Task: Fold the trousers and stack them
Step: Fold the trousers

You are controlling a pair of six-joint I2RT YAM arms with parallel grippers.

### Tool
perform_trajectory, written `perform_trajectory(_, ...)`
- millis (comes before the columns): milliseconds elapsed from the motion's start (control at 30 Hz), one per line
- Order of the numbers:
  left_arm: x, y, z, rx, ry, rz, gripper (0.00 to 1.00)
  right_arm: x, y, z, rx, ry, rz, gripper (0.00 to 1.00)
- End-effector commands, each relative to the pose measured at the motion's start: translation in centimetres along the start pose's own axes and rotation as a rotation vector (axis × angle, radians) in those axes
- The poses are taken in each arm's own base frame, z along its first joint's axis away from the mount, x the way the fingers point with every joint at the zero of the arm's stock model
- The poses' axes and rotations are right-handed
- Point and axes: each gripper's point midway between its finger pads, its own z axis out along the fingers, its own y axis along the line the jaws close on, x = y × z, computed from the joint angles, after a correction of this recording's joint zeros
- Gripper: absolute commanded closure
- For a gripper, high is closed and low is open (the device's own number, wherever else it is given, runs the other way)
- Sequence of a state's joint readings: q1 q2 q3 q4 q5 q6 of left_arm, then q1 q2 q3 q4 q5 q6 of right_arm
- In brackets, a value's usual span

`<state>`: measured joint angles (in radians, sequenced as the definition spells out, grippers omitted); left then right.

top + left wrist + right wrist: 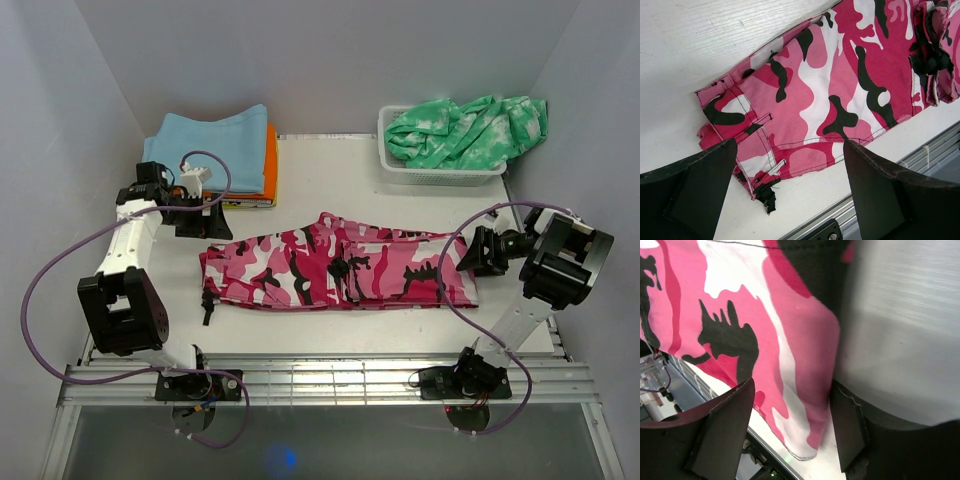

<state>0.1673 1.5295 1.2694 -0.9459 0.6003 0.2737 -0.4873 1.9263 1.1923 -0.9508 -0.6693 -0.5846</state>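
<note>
left gripper (pixel 790 147) stood wide above trousers (pixel 340 270), frame left | right gripper (pixel 791 385) parted, gripping nothing | risk: loose cloth bunching, crooked fold

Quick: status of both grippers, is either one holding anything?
Left gripper: open wide, holding nothing, over one end of the trousers.
Right gripper: open, trousers' edge lying between the jaws, apparently not pinched.

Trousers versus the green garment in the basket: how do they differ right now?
The trousers are pink camouflage; the green garment is green-and-white tie-dye. The trousers lie flat, stretched across the middle of the table; the green garment is bunched up, spilling over the white basket at the far right. Both are fabric clothing.
</note>
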Motion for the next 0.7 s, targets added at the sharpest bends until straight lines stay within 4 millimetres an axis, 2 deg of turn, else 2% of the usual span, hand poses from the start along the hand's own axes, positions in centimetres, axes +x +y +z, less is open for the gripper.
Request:
perform_trajectory(0,-1.2,-0.6,-0.7,0.013,-0.046,0.045,0.02,-0.2,-2.8,-0.4,0.097,0.012,-0.052,0.31)
perform_trajectory(133,-0.2,-0.3,-0.5,-0.002,-0.025,0.029,0.02,1.3,-3.7,0.4,0.12,0.03,-0.052,0.32)
perform_trajectory(167,0.3,-0.3,-0.3,-0.006,-0.016,0.019,0.02,1.4,-3.7,0.6,0.114,0.027,-0.049,0.36)
perform_trajectory(233,0.8,-0.3,-0.2,-0.008,-0.007,-0.013,0.02,2.0,-3.0,1.3,0.07,0.024,-0.028,0.43)
perform_trajectory(333,1.3,0.7,-0.1,-0.018,-0.014,-0.118,0.02,1.9,-2.4,1.9,0.027,-0.009,-0.019,0.44)
perform_trajectory(433,1.4,2.3,-0.5,0.006,-0.035,-0.232,0.02,1.2,-1.5,2.2,-0.008,-0.059,0.005,0.58)
perform_trajectory(500,1.7,2.7,-0.8,0.029,-0.02,-0.269,0.02,0.8,-1.1,2.0,-0.021,-0.075,0.014,0.84)
perform_trajectory(533,2.2,2.9,-0.7,0.03,-0.002,-0.286,0.02,0.6,-1.0,1.7,-0.013,-0.081,0.008,0.92)
perform_trajectory(600,2.8,3.3,-0.7,0.023,0.011,-0.272,0.02,0.4,-0.6,0.9,-0.005,-0.085,-0.017,0.92)
perform_trajectory(667,4.3,3.9,-0.2,-0.011,0.062,-0.277,0.02,-1.0,-0.1,-0.9,0.023,-0.124,-0.059,0.92)
